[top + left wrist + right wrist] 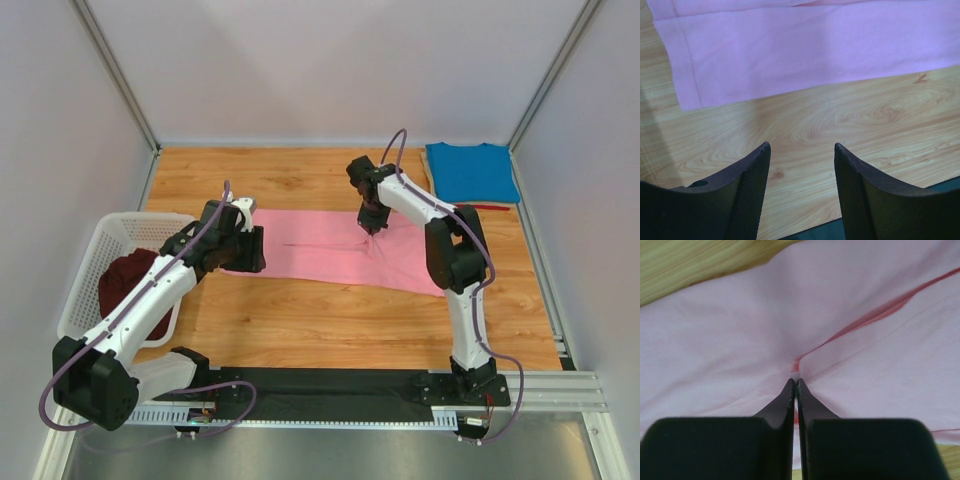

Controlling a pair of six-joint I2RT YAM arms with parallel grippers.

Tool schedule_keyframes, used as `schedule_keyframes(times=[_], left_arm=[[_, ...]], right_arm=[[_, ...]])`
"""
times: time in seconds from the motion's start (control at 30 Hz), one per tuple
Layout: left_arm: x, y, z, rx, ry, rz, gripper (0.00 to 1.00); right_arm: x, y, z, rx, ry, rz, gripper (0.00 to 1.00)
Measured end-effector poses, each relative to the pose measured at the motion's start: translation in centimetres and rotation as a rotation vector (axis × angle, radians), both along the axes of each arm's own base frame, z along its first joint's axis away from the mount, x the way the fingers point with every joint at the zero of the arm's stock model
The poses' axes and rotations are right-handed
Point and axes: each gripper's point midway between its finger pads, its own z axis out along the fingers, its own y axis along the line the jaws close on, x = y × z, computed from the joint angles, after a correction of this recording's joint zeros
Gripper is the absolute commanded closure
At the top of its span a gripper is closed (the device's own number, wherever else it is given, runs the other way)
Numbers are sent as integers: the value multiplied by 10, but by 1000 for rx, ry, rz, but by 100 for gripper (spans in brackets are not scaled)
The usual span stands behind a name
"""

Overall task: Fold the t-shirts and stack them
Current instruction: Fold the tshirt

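Blue t-shirt (470, 170) folded; right end effector (795, 385) clamps the pink t-shirt (320, 250), left end effector (801, 146) gapes empty; maroon t-shirt (130, 285) in basket (88, 285)

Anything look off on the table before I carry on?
Nothing damaged. The pink t-shirt puckers into creases where the right arm's fingers pinch it mid-cloth, not at an edge. The blue t-shirt lies folded flat.

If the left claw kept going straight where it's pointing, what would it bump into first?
Probably the bare wooden table, just short of the pink t-shirt. The open left claw has nothing between it and the wood, though depth is hard to judge.
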Motion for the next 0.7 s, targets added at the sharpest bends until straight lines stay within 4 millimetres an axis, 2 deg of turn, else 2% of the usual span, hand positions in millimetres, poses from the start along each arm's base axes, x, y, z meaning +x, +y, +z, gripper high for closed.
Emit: schedule_keyframes(times=[0.27,0.4,0.7], left_arm=[[0,0,-1,2,5,0,39],[0,0,-1,2,5,0,38],[0,-1,-1,-4,8,-5,38]], right_arm=[[-9,24,-8,-7,-33,118,100],[-12,24,-15,-16,-28,145,98],[-7,28,-14,-13,-81,249,100]])
